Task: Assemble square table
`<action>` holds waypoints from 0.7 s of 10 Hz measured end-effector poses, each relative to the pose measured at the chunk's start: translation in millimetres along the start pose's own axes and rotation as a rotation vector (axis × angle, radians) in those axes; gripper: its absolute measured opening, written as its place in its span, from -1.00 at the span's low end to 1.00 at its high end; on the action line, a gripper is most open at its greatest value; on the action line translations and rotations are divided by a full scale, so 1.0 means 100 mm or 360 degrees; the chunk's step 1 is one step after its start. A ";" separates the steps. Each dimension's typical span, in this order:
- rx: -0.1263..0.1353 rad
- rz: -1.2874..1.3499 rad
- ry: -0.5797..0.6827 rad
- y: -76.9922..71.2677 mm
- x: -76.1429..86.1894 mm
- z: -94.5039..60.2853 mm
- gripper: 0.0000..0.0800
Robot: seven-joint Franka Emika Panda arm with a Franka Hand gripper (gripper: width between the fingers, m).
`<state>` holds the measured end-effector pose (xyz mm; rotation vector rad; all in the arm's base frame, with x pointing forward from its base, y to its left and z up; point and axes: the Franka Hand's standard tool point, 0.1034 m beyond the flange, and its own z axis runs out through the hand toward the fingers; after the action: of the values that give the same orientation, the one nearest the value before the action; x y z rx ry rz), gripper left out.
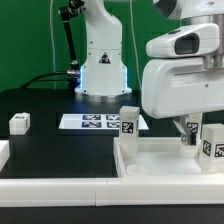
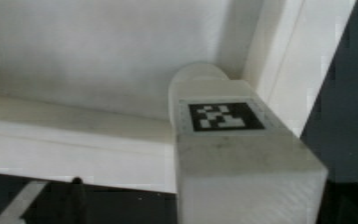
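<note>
The white tabletop [image 1: 165,158] lies flat on the black bench [image 1: 50,110], at the exterior view's lower right, its raised rim toward the camera. The arm's gripper [image 1: 190,128] hangs low over the tabletop's far right part, mostly hidden behind the large white wrist housing; its jaws stand spread wide, and no part can be seen held between them. A tagged white leg [image 1: 129,120] stands upright at the tabletop's far edge, just to the exterior view's left of the housing. Another tagged leg [image 1: 210,140] stands upright on the exterior view's right, just beside the gripper; whether it touches the fingers cannot be told. In the wrist view a leg [image 2: 229,130] with a black-and-white tag on its face sits close under the camera, against the tabletop's inner corner [image 2: 247,50], where two rim walls meet. A small white leg [image 1: 20,123] lies on the bench well apart, toward the exterior view's left. The marker board [image 1: 95,121] lies flat on the bench behind the tabletop, in front of the robot's base [image 1: 100,75].
</note>
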<state>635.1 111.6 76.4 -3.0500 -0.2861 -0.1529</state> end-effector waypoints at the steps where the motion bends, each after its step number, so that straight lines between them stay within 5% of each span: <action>1: 0.0000 0.0007 0.0000 0.00 0.00 0.00 0.30; 3: 0.0002 0.0208 -0.0001 0.00 0.00 0.00 -0.28; 7: 0.0011 0.0820 -0.0010 0.00 -0.02 0.01 -0.28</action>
<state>633.7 111.3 74.9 -2.9956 0.4950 -0.1075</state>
